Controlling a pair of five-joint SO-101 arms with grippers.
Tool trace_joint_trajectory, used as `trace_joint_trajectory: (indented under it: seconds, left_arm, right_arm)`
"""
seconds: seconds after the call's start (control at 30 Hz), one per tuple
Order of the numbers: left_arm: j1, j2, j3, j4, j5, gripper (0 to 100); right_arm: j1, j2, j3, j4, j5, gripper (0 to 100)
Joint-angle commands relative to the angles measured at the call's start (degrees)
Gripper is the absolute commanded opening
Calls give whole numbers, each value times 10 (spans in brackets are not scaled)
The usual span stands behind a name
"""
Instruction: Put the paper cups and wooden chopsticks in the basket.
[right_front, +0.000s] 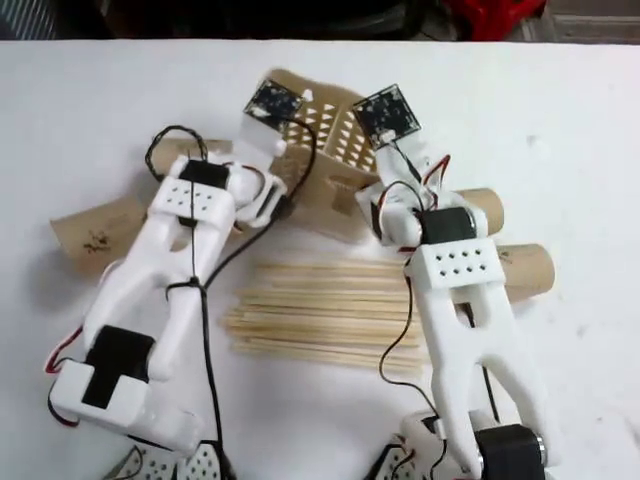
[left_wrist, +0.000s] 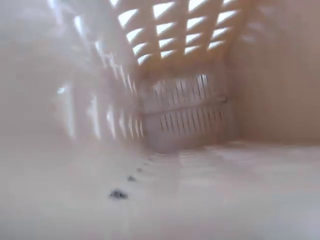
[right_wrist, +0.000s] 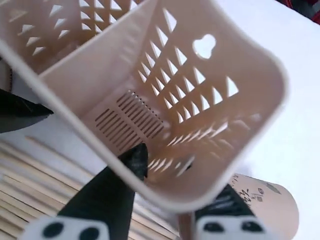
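At the far middle of the table (right_front: 560, 120), the basket (right_front: 335, 150) stands upright, mouth facing up. It has two compartments, triangle cut-outs in the walls and a slotted floor.

Right gripper (right_wrist: 180, 172): fingers apart, straddling the near rim of one compartment. One black finger (right_wrist: 120, 175) is inside and the other is outside, with the wall between them. Can't confirm any pinch on the wall.

Left gripper (right_front: 265, 145): at the mouth of the basket (left_wrist: 175, 45) on the other side, its wrist view looking straight into a compartment. Whether it's spread or closed, can't tell.

Paper cups: all on their sides on the table, none in the basket. One paper cup (right_front: 95, 232) lies beside the left arm, partly under it. Two more (right_front: 485, 205) (right_front: 530, 268) lie next to the right arm, one nearer the basket. One of them (right_wrist: 265, 200) shows just beyond the right gripper's outer finger.

Chopsticks (right_front: 320, 315): loose flat pile on the table between the two arms, on the near side of the basket. The pile (right_wrist: 30, 170) lies just beside the basket, outside it.
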Motion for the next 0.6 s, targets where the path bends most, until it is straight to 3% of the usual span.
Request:
trace_joint_trajectory:
  seconds: [0.0, 0.37, 0.57]
  left_arm:
    - [0, -36, -43, 49, 7, 283]
    - [-28, -63, -197, 212, 7, 283]
    - [-41, -62, -291, 316, 4, 282]
  right_arm:
    - [-15, -19, -5, -1, 22, 177]
    - [-10, -18, -142, 100, 18, 187]
    - [-7, -18, -127, 129, 18, 188]
